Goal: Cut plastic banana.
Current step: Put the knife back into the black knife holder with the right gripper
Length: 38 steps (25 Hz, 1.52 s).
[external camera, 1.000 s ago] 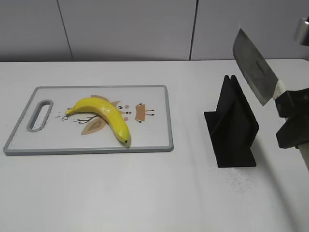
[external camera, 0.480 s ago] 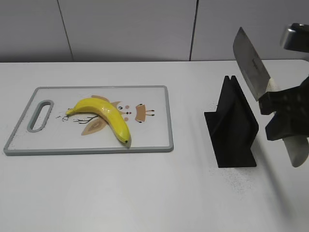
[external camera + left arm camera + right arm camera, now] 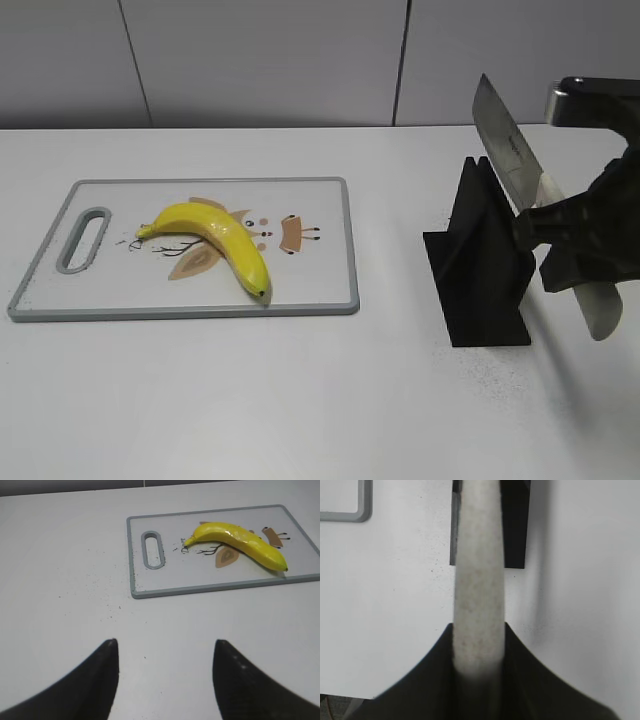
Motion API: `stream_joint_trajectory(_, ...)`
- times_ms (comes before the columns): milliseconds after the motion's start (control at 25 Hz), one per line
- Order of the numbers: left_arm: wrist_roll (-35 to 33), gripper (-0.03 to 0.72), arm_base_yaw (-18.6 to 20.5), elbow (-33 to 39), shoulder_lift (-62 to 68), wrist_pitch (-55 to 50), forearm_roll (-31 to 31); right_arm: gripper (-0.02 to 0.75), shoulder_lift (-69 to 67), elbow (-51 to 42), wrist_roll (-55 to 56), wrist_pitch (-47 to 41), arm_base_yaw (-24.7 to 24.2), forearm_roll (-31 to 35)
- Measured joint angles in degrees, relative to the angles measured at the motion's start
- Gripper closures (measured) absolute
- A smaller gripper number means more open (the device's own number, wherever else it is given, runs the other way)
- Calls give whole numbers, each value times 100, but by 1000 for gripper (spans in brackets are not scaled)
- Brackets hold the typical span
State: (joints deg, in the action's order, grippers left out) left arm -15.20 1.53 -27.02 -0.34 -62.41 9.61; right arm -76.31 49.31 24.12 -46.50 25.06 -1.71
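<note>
A white desk (image 3: 300, 400) fills the scene, matte and lightly soiled: fine dark specks lie scattered near its front right, around the base of a black stand (image 3: 482, 262), and more specks show on the left part of the desk beside the board (image 3: 165, 587) in the left wrist view. Behind the far edge rises a pale grey wall (image 3: 260, 60) of flat panels split by thin dark vertical seams, with a darker band where it meets the desk.

The board, white with a grey rim and a handle slot at its left end, lies on the left half of the desk, long side parallel to the front edge. The banana (image 3: 215, 238), yellow and whole, rests on the board's printed middle, stem toward the slot, its dark tip close to the board's front rim.

The stand sits on the right half of the desk, well apart from the board. Above it, toward the right edge, the right gripper (image 3: 580, 240) is clamped on the pale handle (image 3: 477, 580) of a knife (image 3: 508, 145), whose broad steel blade slants up and leftward over the stand, clear of it.

The left gripper (image 3: 165, 672) hovers over the front left of the desk, its dark fingers (image 3: 97, 680) spread apart, holding nothing.
</note>
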Motion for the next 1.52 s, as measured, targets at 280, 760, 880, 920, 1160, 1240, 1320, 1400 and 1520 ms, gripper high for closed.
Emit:
stream_joint_trajectory(280,0,109,0,4,0,0,5,578,-289,0,0,47,0,-99)
stream_joint_trajectory(760,0,110,0,11,0,0,5,577,-782,0,2,197,0,-150)
stream_joint_trajectory(880,0,110,0,11,0,0,5,578,-782,0,2,203,0,-95)
stream_joint_trajectory(920,0,110,0,11,0,0,5,575,-786,0,2,203,0,-52)
stream_joint_trajectory(1160,0,110,0,11,0,0,5,230,-786,70,2,141,0,171)
stream_joint_trajectory(1240,0,110,0,11,0,0,5,156,-786,178,-24,33,0,171)
stream_joint_trajectory(1320,0,110,0,11,0,0,5,124,-757,347,-106,-239,0,171)
stream_joint_trajectory(1400,0,110,0,11,0,0,5,116,-624,511,-339,-552,0,171)
stream_joint_trajectory(1520,0,110,0,11,0,0,5,115,-230,584,-790,-996,0,171)
